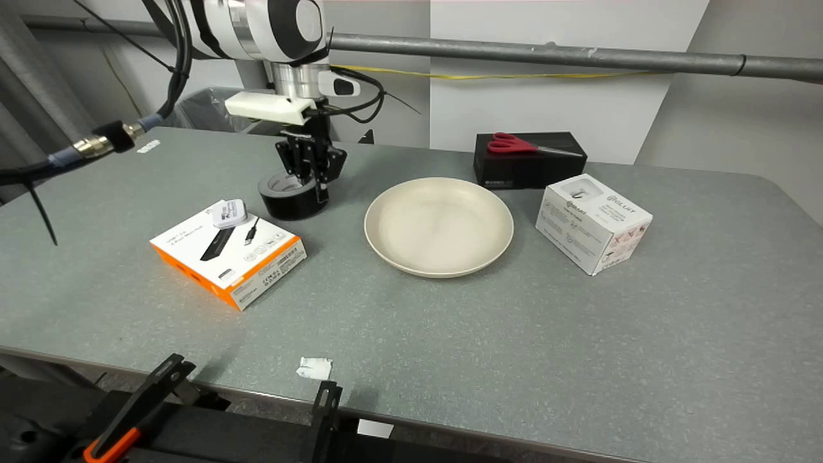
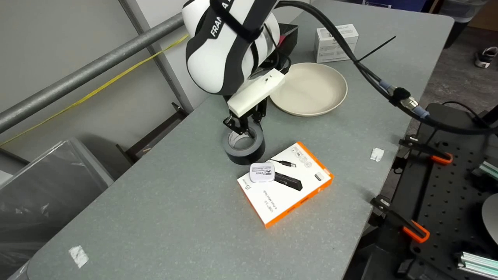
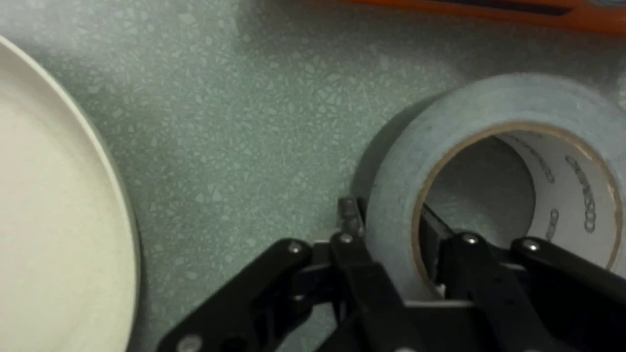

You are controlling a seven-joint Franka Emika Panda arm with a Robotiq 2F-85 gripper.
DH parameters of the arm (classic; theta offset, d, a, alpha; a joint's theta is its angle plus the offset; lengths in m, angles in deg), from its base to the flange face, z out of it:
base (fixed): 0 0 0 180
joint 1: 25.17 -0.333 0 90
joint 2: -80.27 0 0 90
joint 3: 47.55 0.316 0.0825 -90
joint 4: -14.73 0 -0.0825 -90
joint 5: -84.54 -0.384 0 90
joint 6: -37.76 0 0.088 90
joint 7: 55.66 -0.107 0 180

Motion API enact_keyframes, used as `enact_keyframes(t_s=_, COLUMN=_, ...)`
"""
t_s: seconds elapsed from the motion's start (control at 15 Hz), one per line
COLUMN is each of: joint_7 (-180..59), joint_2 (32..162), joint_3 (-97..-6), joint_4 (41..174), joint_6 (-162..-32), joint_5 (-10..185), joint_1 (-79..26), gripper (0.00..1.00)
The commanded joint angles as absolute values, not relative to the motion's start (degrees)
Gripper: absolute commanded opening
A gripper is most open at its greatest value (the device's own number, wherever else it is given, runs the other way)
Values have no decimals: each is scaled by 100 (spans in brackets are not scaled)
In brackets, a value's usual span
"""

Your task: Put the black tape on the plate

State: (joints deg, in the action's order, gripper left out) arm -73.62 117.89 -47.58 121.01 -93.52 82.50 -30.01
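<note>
Gripper point(image 3: 391, 215) pinching black tape point(image 1: 289, 204), round, grey-topped

Black tape point(image 1: 290, 204), grey-topped ring, lying flat, near but apart from the plate point(image 1: 439, 228), round, cream, shallow

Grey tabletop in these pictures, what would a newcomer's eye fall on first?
Probably the round, cream plate with a raised rim, on the grey speckled tabletop near the middle of an exterior view. Next, perhaps, the robot's black two-fingered tool, with one finger inside and one outside the black, ring-shaped roll of tape. The red-handled scissors also stand out, lying on the black rectangular box near the tabletop's far edge in an exterior view.
</note>
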Motion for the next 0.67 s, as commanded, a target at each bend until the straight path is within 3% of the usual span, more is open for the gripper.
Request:
enact_keyframes(t_s=0.0, joint_7=-7231, joint_2=11459, joint_3=-4812, joint_4=11952, joint_6=-8937, joint_5=7935, joint_1=-2781, gripper=0)
enact_keyframes(t_s=0.6, joint_7=-7315, joint_2=10849, joint_3=-5711, joint_4=12251, joint_6=-8887, joint_5=8097, joint_1=-1947, gripper=1)
